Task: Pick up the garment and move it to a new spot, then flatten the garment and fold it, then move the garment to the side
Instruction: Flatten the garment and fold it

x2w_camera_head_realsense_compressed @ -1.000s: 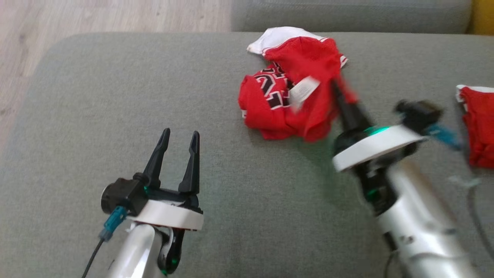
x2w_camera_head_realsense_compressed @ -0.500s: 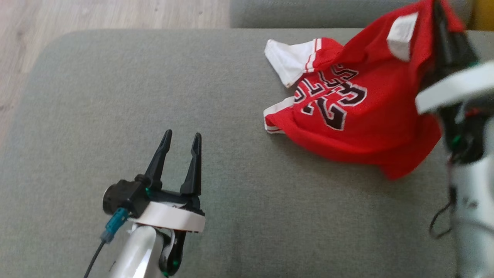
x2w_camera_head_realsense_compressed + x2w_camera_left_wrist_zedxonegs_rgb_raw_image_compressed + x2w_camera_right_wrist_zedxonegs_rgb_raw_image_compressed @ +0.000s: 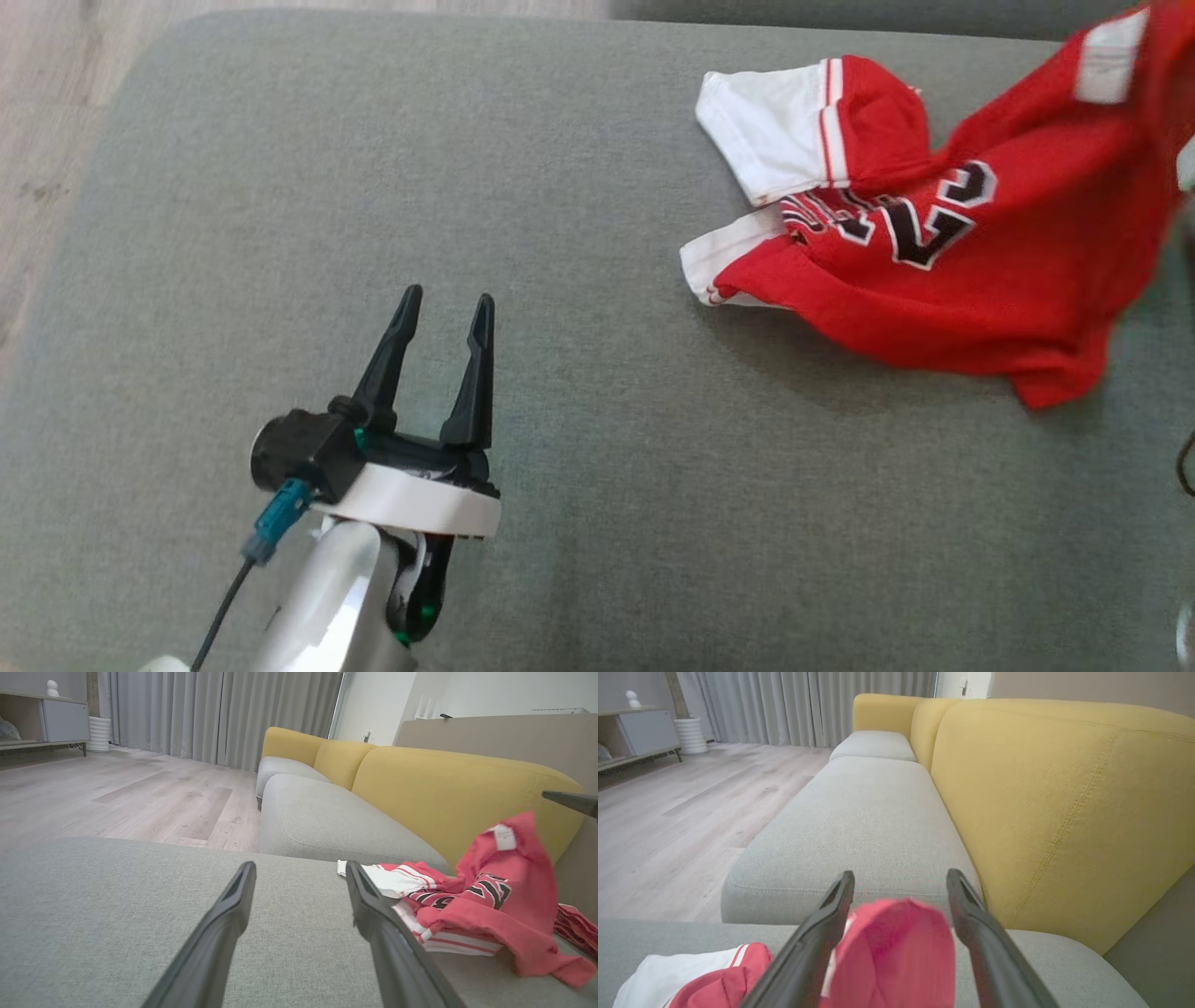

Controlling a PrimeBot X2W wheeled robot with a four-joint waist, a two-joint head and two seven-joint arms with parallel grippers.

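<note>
Both spread wide: left tool [image 3: 447, 297] over cushion [image 3: 653, 523], right tool [image 3: 901, 874] straddling garment [image 3: 980, 271].

The left gripper [image 3: 447, 299] sits at the lower left of the head view, on a pale forearm [image 3: 327, 597] with a white wrist ring [image 3: 411, 509]. Its two long dark fingers point up and forward, spread apart. The right gripper [image 3: 900, 874], seen from its own wrist, has its fingers spread just as wide.
</note>
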